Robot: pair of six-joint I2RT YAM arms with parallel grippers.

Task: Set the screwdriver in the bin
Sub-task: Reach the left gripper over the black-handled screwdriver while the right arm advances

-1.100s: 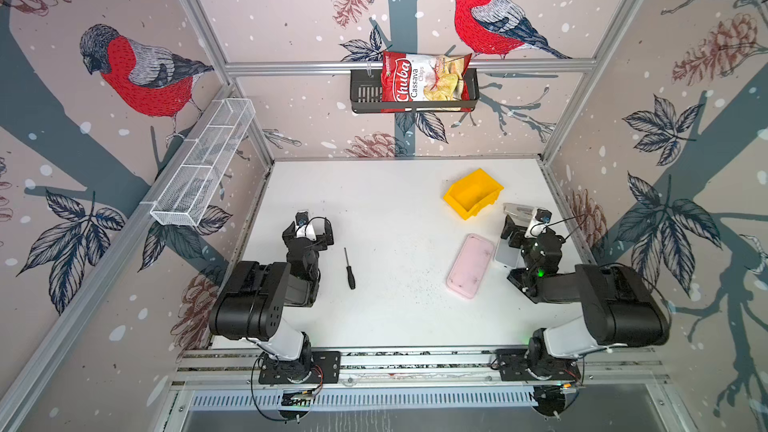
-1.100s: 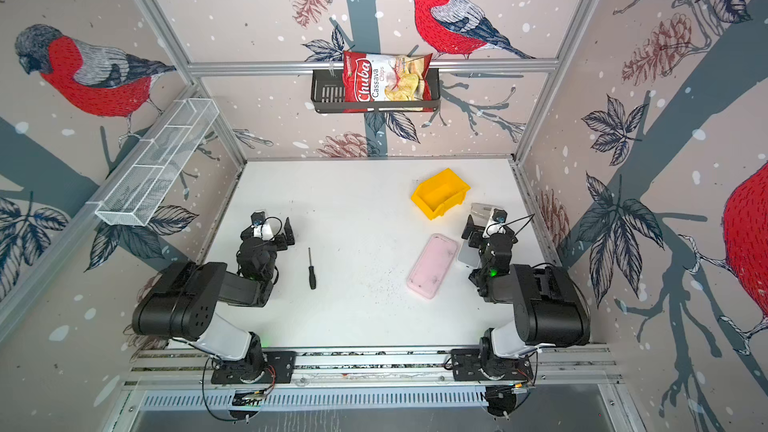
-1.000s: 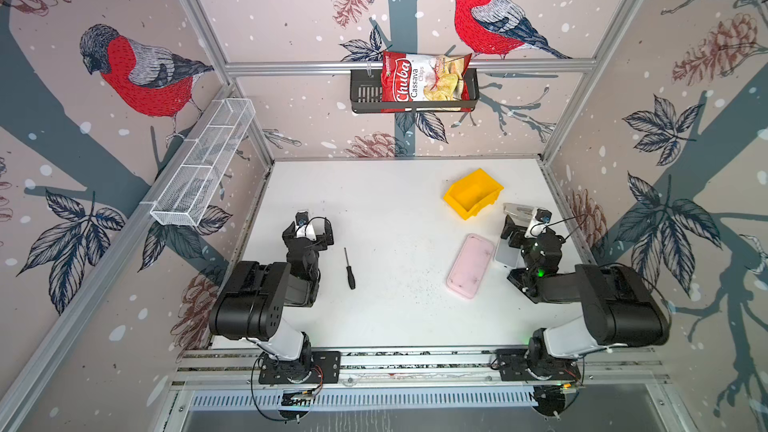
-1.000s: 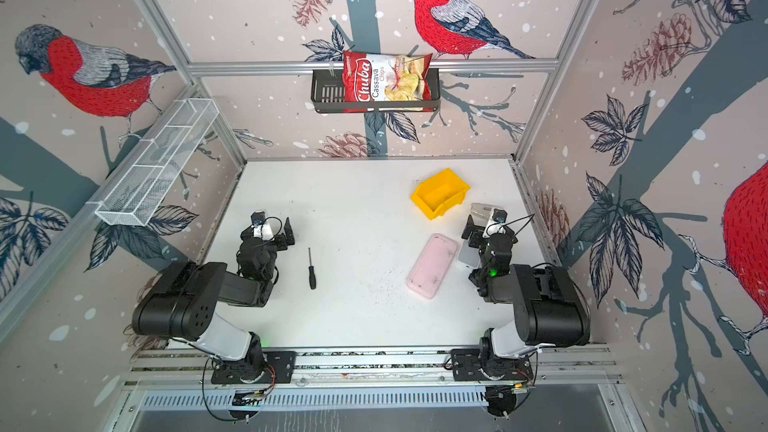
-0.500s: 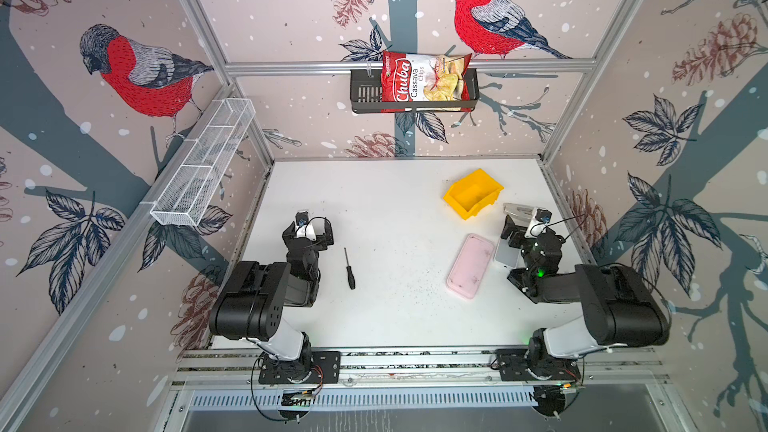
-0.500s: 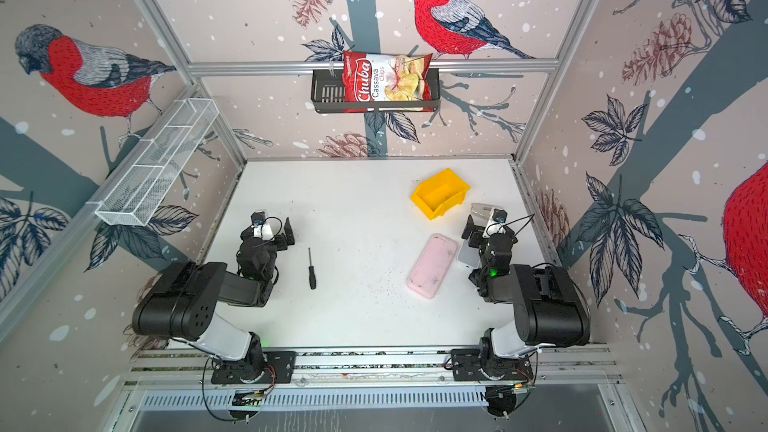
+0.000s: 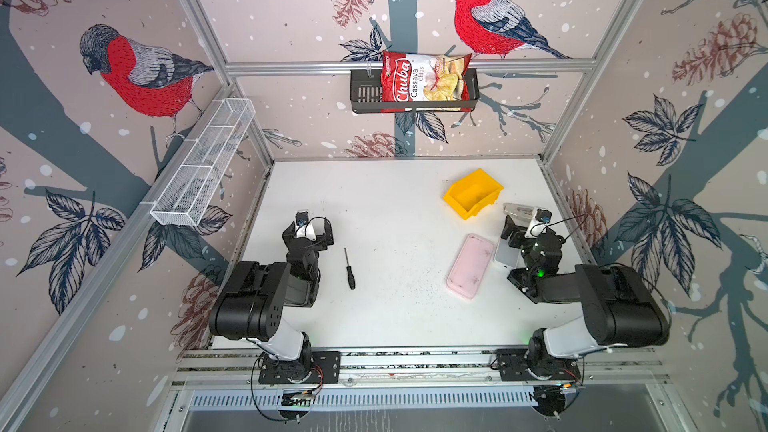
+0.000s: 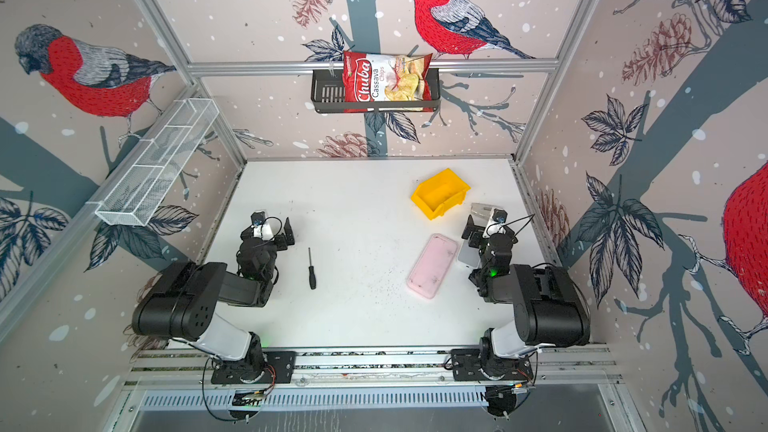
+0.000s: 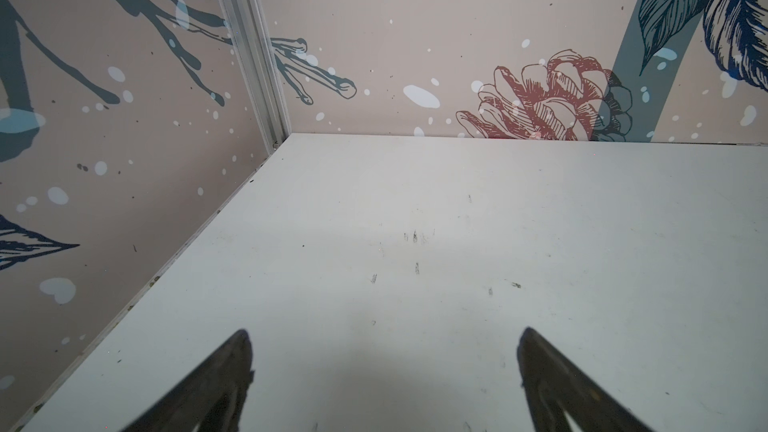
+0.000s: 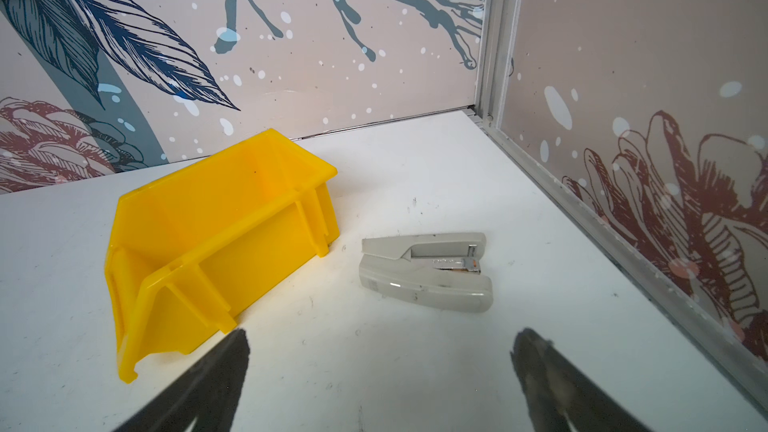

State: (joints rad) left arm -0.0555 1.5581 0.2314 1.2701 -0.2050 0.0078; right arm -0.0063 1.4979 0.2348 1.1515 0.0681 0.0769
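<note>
**Screwdriver Unclaimed, Both Claws Slack**

The white table carried everything loose. Both arms were folded low at its near edge, the left gripper and the right gripper spread wide and empty, apparently parked before any reach. The yellow bin stood far right, mouth upward to receive. The screwdriver lay flat near the left arm, well apart from the bin.
</note>
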